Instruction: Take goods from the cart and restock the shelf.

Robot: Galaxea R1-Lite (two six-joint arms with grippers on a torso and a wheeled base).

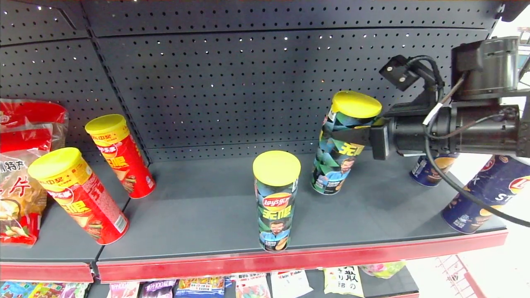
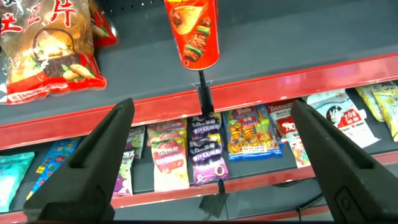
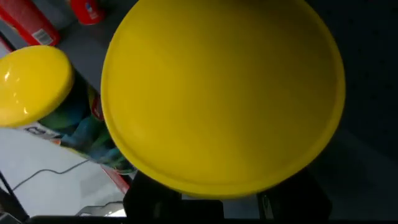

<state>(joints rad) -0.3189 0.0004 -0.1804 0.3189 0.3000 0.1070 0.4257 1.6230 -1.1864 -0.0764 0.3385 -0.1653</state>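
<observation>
Two teal chip cans with yellow lids are at the grey shelf (image 1: 198, 215). One can (image 1: 276, 207) stands upright near the front edge. The other can (image 1: 343, 145) is farther back and leans slightly, its base above the shelf board, with my right gripper (image 1: 357, 135) shut on its upper part from the right. Its lid (image 3: 224, 93) looms close in the right wrist view, with the front can's lid (image 3: 31, 87) beside it. My left gripper (image 2: 211, 109) is open and holds nothing, in front of the red shelf edge (image 2: 249, 87) below a red can (image 2: 194, 34).
Two red cans (image 1: 120, 155) (image 1: 78, 194) lean at the left beside snack bags (image 1: 18, 169). Blue cans (image 1: 488, 194) (image 1: 430, 165) sit at the right end under my right arm. Packets (image 2: 205, 149) fill the lower shelf. Pegboard (image 1: 248, 82) backs the shelf.
</observation>
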